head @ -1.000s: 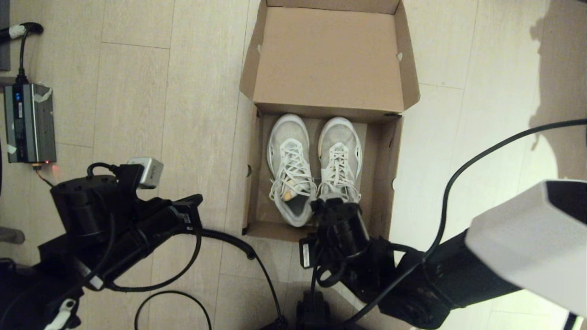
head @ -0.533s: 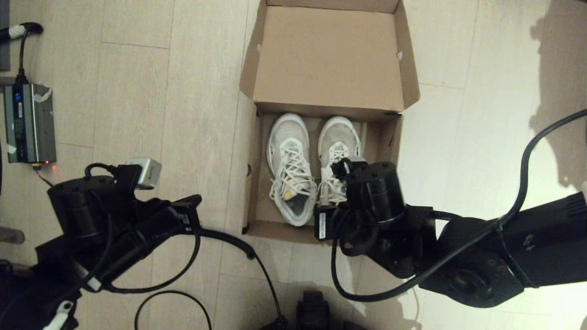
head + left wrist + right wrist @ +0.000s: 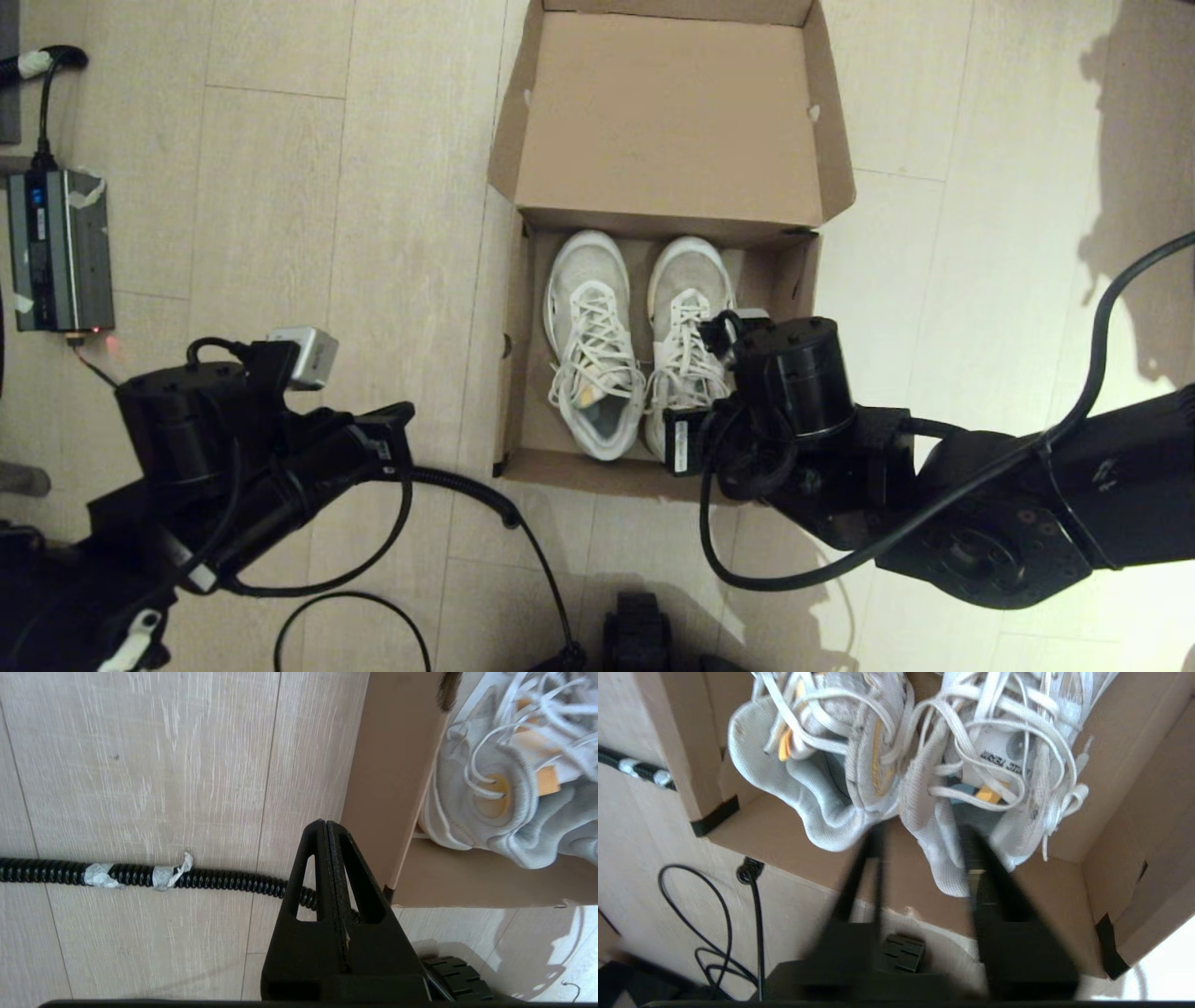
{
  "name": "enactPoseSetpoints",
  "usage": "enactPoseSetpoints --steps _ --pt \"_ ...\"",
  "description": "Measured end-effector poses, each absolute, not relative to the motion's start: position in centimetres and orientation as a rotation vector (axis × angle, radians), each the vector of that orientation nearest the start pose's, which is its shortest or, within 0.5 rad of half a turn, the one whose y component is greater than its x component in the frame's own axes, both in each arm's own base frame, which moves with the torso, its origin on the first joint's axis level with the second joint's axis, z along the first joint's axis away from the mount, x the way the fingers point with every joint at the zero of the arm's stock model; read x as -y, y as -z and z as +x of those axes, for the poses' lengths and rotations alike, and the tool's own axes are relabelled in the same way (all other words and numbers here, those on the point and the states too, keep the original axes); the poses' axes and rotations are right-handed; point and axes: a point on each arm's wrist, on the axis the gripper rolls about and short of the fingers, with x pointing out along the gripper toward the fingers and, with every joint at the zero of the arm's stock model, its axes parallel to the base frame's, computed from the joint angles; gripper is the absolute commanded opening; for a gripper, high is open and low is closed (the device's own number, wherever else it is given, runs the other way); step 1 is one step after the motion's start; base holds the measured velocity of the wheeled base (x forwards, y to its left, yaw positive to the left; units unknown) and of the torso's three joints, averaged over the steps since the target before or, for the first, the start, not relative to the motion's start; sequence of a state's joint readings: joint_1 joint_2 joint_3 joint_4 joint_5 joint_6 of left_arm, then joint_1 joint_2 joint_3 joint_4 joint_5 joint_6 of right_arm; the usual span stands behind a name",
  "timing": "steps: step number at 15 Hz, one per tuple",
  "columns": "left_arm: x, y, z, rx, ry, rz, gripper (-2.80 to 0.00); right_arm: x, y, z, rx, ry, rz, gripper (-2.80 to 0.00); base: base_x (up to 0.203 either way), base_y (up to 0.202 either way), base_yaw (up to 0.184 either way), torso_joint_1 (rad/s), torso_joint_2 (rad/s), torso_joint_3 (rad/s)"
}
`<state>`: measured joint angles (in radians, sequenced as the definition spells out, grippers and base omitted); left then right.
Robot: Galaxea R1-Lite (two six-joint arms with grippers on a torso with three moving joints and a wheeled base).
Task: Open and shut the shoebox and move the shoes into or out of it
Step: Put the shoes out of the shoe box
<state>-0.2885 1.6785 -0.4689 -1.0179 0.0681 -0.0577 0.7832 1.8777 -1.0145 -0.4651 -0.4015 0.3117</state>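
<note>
The shoebox (image 3: 512, 345) stands on the floor with its hinged lid (image 3: 667, 121) folded back and open. Both white sneakers lie inside, toes toward the lid: one shoe (image 3: 590, 341) on the left, the other shoe (image 3: 689, 294) on the right. My right gripper (image 3: 924, 830) is open just above the near end of the box. The heel collar of the right-hand shoe (image 3: 941, 858) sits between its fingers, and one finger (image 3: 875, 858) is between the two heels. My left gripper (image 3: 325, 826) is shut and empty, outside the box's near left corner (image 3: 392, 812).
A grey power unit (image 3: 58, 250) sits on the floor at far left. A coiled black cable (image 3: 140, 875) runs across the floor to the box's near left corner. Thin black cables (image 3: 714, 914) loop on the floor in front of the box.
My right arm has swung rightward and forward, so its wrist now hangs over the right-hand shoe's heel and the near right part of the box. The left arm has barely shifted.
</note>
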Motion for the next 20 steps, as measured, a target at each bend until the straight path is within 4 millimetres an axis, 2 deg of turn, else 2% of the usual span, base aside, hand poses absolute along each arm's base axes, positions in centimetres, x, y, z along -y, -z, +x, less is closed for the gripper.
enactPoseSetpoints --steps 6,9,14,16,20 --pt "7.7 -13.1 26.7 -0.224 0.199 -0.016 -2.80 -24.8 -15.3 26.1 -0.384 -0.339 0.100 0.00 0.000 0.000 0.000 0.000 0.00 0.000" --pt "7.8 -12.7 27.0 -0.237 0.197 -0.014 -2.80 -26.3 -13.3 27.6 -0.326 -0.356 0.130 0.00 0.000 0.000 0.000 0.000 0.00 0.000" --pt "7.6 -12.6 27.0 -0.242 0.192 -0.013 -2.80 -28.3 -8.6 30.7 -0.275 -0.349 0.139 0.00 0.000 0.000 0.000 0.000 0.00 0.000" --pt "7.6 -12.7 27.0 -0.238 0.192 -0.014 -2.80 -28.7 -7.4 31.5 -0.257 -0.346 0.134 0.00 0.000 0.000 0.000 0.000 0.00 0.000" --pt "7.6 -12.9 26.9 -0.232 0.192 -0.017 -2.80 -29.0 -6.3 33.0 -0.226 -0.337 0.123 0.00 0.000 0.000 0.000 0.000 0.00 0.000"
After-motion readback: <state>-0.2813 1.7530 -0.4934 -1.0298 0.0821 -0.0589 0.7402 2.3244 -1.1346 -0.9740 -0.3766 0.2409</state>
